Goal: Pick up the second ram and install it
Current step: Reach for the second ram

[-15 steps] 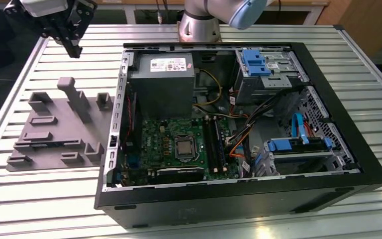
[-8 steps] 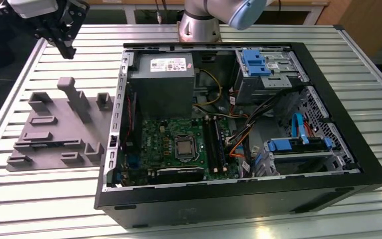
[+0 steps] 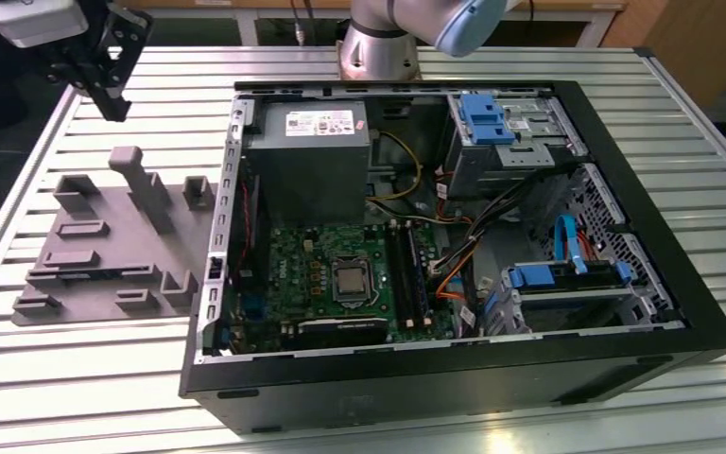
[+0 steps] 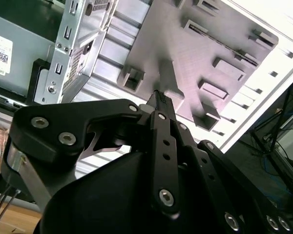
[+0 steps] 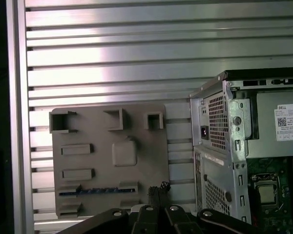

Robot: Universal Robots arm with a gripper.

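Overhead, the closed, empty claw hangs above the edge of the gray fixture.

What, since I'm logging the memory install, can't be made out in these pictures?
Memory slots, exterior view: too small and dark to tell whether a stick is seated.
Second ram, first wrist view: a thin bluish strip edge-on in the gray fixture; chips hidden.
Gray fixture, second wrist view: its near part hidden behind the gripper.
Motherboard, first wrist view: cut off by the picture's edge.
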